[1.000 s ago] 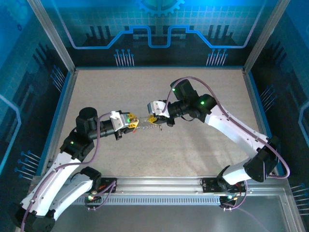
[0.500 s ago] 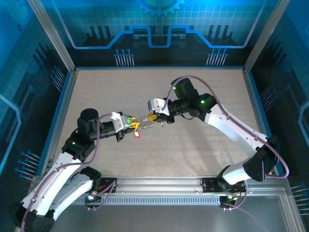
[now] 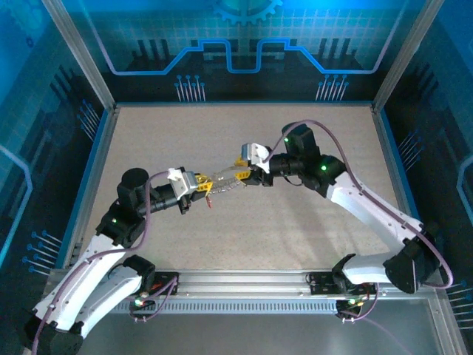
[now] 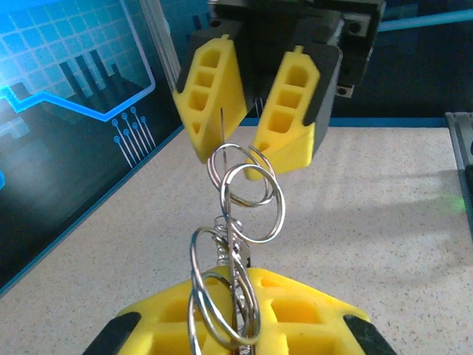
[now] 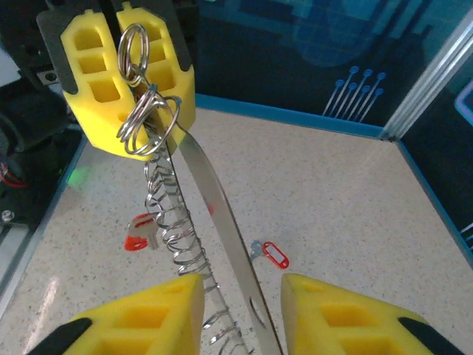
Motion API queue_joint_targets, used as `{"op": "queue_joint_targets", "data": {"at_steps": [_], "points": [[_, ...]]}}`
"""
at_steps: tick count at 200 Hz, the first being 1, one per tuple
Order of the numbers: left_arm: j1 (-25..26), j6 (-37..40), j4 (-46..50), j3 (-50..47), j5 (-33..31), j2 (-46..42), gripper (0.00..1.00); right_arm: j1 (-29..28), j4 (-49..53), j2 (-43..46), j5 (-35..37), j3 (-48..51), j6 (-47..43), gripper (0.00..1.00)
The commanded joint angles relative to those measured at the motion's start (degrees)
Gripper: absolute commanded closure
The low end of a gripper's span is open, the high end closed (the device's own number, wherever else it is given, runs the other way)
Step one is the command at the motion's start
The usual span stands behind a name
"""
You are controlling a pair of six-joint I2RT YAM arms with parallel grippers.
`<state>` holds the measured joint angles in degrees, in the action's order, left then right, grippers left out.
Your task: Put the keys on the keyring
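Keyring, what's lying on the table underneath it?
Under the keyring, a red key lies in plain sight on the table. A second red key is partly covered by the rings. Anything directly behind the chain is hidden.

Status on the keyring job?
Left gripper shut on keyring. Right gripper open, jaws astride it. One red key lying on table, one hanging from the keyring. No obstruction seen.

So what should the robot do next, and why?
Probably the right gripper should back off the keyring and go down for a red key on the table. Its jaws stand apart and pinch nothing, the left gripper is shut on the keyring, and the red key lies loose.
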<state>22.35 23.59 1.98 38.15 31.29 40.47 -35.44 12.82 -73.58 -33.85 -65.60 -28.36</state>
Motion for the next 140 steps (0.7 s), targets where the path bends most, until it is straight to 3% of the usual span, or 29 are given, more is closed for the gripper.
{"op": "queue_joint_targets", "data": {"at_steps": [1,14,46,86,111,140], "points": [[-0.4,-1.9,-6.2,-0.5,-5.3,-1.2,1.00,0.5,-11.3,4.7,2.3,5.0,11.6,0.65],[-0.4,-2.0,-6.8,-0.7,-5.8,-1.1,1.00,0.1,-14.6,6.0,0.8,7.1,15.1,0.68],[-0.4,-3.7,-9.2,-1.4,-6.7,-1.6,1.00,-3.1,-16.3,5.4,-7.5,7.7,16.4,0.85],[-0.4,-5.6,-10.9,-1.9,-9.1,-2.0,1.00,-6.2,-25.9,3.6,-4.0,9.8,26.7,0.84],[-0.4,-6.2,-12.1,-2.3,-9.1,-2.6,1.00,-6.6,-27.9,2.3,-3.1,9.7,30.8,0.73],[-0.4,-6.6,-12.9,-3.0,-8.1,-3.1,1.00,-7.7,-30.3,0.1,-2.7,7.9,34.4,0.74]]}}
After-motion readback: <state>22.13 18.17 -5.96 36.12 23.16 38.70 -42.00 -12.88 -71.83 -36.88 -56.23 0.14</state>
